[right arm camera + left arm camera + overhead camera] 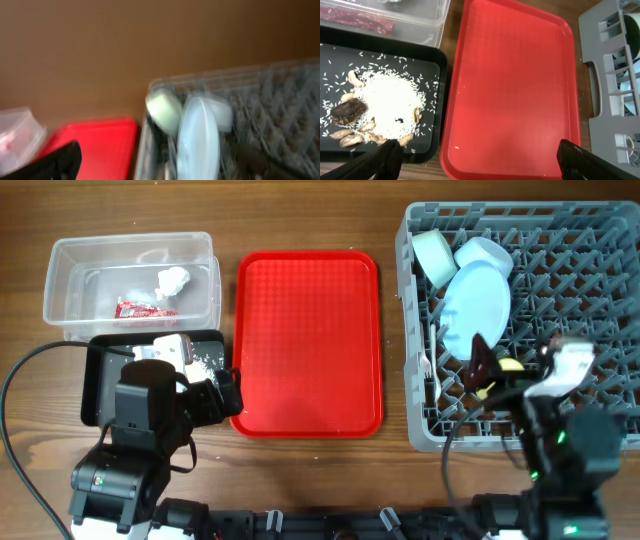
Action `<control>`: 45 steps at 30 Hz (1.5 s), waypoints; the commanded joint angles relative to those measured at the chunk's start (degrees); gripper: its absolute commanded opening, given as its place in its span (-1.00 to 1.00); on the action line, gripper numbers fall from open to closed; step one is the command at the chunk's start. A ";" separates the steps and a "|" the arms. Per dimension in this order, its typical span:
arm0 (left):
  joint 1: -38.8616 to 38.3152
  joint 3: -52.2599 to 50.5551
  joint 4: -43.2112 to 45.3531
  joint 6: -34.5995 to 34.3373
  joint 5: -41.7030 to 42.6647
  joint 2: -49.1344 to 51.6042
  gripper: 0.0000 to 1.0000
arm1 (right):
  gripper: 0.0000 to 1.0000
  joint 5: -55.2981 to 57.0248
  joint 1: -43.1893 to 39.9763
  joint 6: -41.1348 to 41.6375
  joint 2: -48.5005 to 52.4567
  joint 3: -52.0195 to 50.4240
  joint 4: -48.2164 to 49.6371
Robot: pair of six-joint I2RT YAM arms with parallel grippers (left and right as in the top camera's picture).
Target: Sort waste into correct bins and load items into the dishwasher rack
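The clear tub (60,290) holds the red-and-white wrapper (132,308) and the white tissue (173,279). The black tray (340,55) holds rice and brown food scraps (385,107). The grey rack (600,240) holds the mint bowl (434,255), pale blue bowl (485,255), plate (478,305), yellow cup (511,365) and white fork (427,365). My left gripper (480,165) is open and empty over the red tray's near left corner. My right gripper (487,375) is open and empty above the rack's front, beside the cup; its wrist view is blurred.
The flat red serving tray (308,340) lies between the bins and the rack, with a few rice grains on it. My left arm covers part of the black tray. Cables run along the table's front edge.
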 commanded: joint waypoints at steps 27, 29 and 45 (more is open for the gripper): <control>0.07 -0.35 0.13 -0.52 -0.55 -0.04 1.00 | 0.99 4.42 1.46 -0.55 -21.38 -30.88 17.38; 0.07 -0.35 0.13 -0.52 -0.55 -0.04 1.00 | 1.00 4.42 1.46 -0.55 -21.38 -30.88 17.38; 6.78 -38.21 46.29 -0.09 0.96 -32.98 1.00 | 0.99 4.42 1.46 -0.55 -21.38 -30.88 17.38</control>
